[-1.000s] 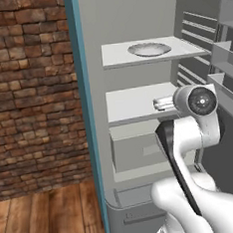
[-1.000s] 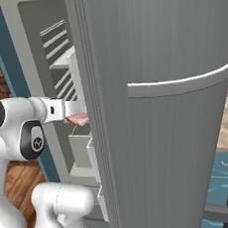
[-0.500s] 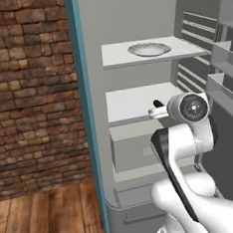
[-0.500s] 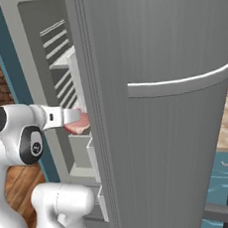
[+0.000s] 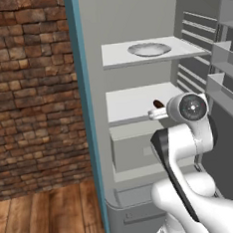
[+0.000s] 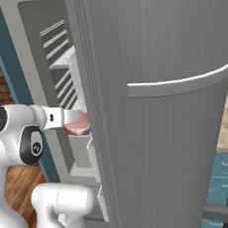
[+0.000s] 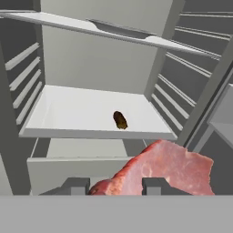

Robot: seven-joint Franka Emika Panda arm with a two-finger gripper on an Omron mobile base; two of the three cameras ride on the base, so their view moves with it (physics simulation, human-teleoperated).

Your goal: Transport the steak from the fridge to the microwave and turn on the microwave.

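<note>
Red-pink steak [image 7: 159,170] held flat in pincer [image 7: 113,185], pointing into fridge [image 5: 137,101].

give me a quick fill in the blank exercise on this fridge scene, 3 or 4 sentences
1. The gripper is shut on the ____.
2. The round grey-white plate sits on the ____ shelf of the fridge.
3. A small dark item lies on the ____ shelf, the one above the pale drawer.
4. The wall left of the fridge is made of ____.

Missing words: steak; top; middle; brick
</note>
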